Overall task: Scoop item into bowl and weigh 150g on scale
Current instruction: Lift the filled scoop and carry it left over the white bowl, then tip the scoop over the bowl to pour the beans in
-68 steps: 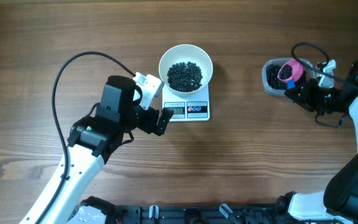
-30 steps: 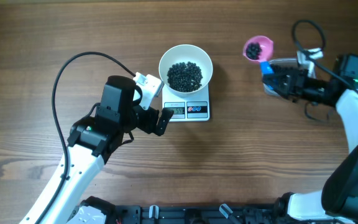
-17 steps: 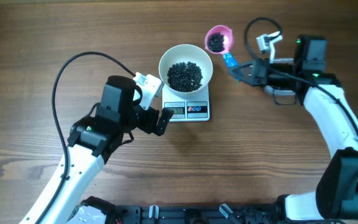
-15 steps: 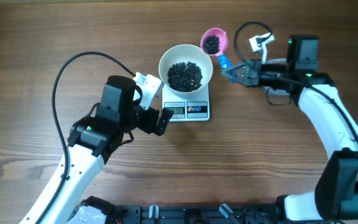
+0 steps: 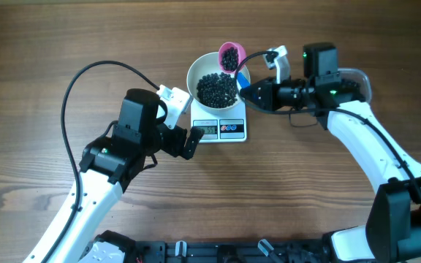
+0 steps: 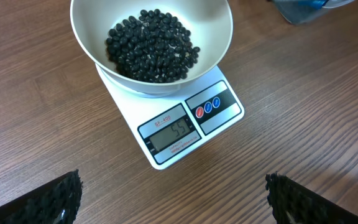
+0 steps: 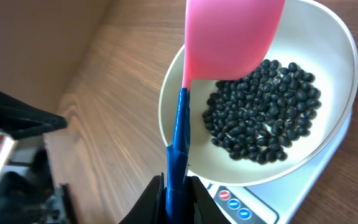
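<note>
Right tool (image 5: pixel 251 91) pinches the scoop (image 5: pixel 229 56) by its handle, cup over the right rim of the bowl (image 5: pixel 196 69); left tool (image 5: pixel 185 120) gapes empty just off the left edge of the scale (image 5: pixel 229 128)

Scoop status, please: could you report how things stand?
Left gripper open beside scale. Right gripper shut on pink scoop over bowl of beans. Nothing in the way.

bowl (image 5: pixel 193 73): sat on scale (image 5: pixel 229 129), held beans (image 5: pixel 216 89).
scoop (image 5: pixel 229 57): pink, loaded, over bowl's one-o'clock rim.
right gripper (image 5: pixel 244 89): clamped scoop's handle.
</note>
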Available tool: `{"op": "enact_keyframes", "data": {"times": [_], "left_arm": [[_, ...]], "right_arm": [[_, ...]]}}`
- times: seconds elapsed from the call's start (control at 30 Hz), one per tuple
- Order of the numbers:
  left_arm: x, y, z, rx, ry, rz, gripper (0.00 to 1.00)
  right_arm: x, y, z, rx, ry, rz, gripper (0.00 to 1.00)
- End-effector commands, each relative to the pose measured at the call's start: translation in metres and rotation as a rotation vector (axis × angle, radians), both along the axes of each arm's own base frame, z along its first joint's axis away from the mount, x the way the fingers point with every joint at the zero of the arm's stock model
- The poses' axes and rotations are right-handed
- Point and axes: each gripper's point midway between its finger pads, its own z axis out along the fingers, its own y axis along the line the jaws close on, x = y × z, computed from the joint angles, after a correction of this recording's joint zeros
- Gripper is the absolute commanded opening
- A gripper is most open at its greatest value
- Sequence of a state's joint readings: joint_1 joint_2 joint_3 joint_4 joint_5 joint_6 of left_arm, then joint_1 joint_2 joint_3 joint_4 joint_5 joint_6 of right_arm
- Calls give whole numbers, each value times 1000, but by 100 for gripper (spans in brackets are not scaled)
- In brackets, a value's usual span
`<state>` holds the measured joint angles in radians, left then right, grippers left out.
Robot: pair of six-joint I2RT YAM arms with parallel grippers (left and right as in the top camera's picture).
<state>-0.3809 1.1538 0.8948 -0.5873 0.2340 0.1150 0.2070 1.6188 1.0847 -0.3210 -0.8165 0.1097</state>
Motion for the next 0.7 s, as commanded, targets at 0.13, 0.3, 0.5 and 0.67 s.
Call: {"op": "enact_keyframes", "data": {"times": [0.13,0.3,0.5,0.67], "left_arm": [[-2,-2,-4,4,9,-18,100],[-2,-2,-4,4,9,-18,100],[-2,-2,-4,4,9,-18,100],[-2,-2,-4,4,9,-18,100]], "right_arm": [[10,2,-6,-154,-106,14,5],[9,-3,-10,-274,-136,20,4],[6,1,-7,-298,-163,39,4],[7,1,-6,-328,-185,30,4]]}}
